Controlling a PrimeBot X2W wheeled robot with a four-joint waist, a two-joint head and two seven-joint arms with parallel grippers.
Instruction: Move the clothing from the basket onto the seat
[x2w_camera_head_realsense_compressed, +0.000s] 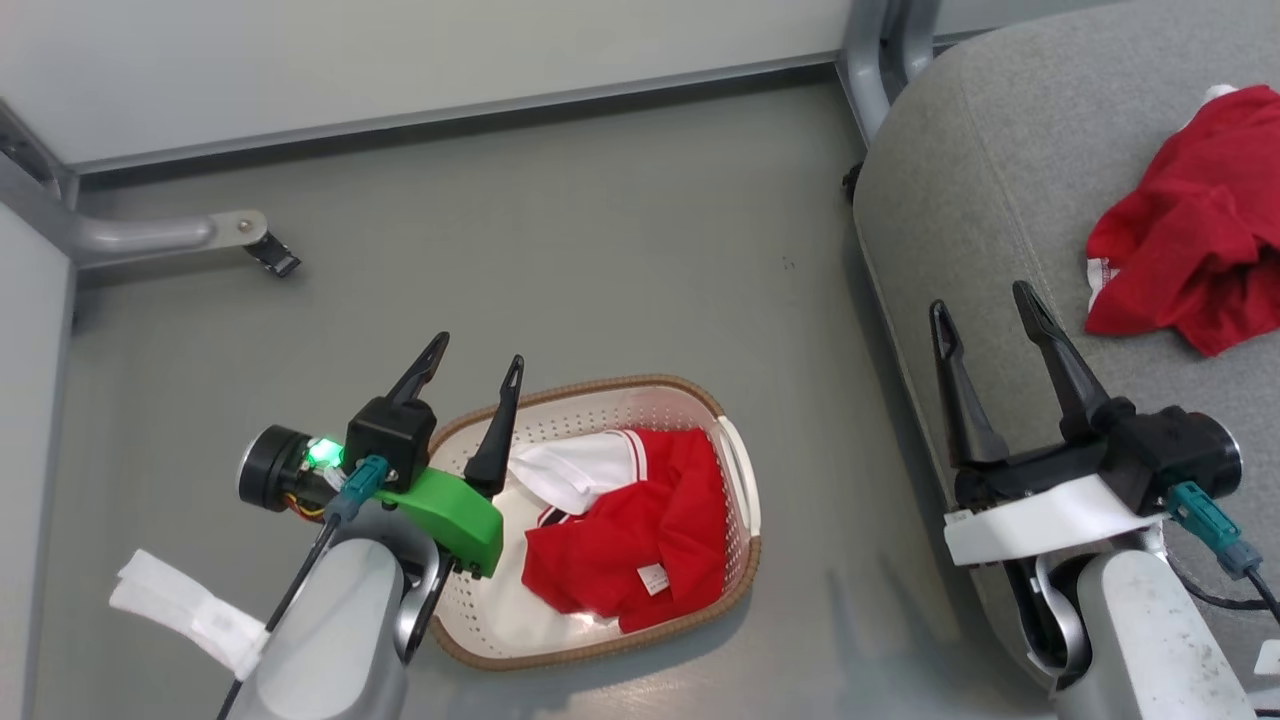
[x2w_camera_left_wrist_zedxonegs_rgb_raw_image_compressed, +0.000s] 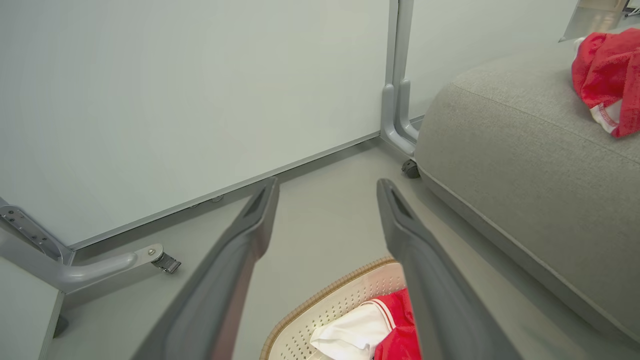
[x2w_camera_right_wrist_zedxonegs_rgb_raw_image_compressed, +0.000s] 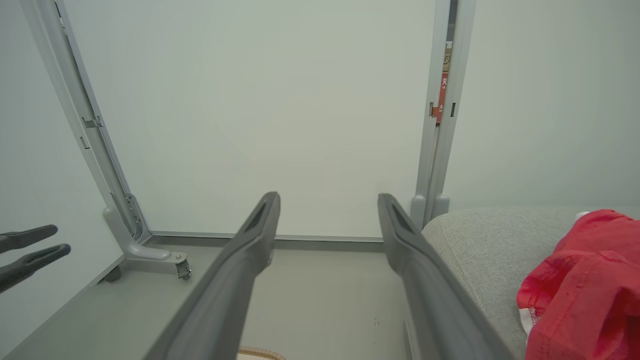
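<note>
The near left corner of the basket (x2w_camera_head_realsense_compressed: 600, 388) is hidden behind the left arm (x2w_camera_head_realsense_compressed: 330, 620), so the rim cannot be followed there. The seat (x2w_camera_head_realsense_compressed: 980, 160) is cut off by the right edge of the head view. The red shirt on the seat (x2w_camera_head_realsense_compressed: 1200, 250) is cut off there as well, so its full shape cannot be told. The print on the small white label (x2w_camera_head_realsense_compressed: 652, 577) of the red shirt in the basket (x2w_camera_head_realsense_compressed: 660, 500) is too small to read.

The left gripper (x2w_camera_head_realsense_compressed: 478, 352) is released, its two fingers spread wide and grasping nothing. It hangs over the far left part of the basket; how high, I cannot tell. The right gripper (x2w_camera_head_realsense_compressed: 980, 300) is released too, with its fingers wide apart and empty, over the left edge of the seat.

The shirt in the basket lies crumpled in the right half, its white collar turned to the far left. It is just right of the left gripper and does not touch it. The other shirt lies in a heap on the seat, right of the right gripper and apart from it. The basket stands on the grey floor (x2w_camera_head_realsense_compressed: 550, 250), left of the seat.
</note>
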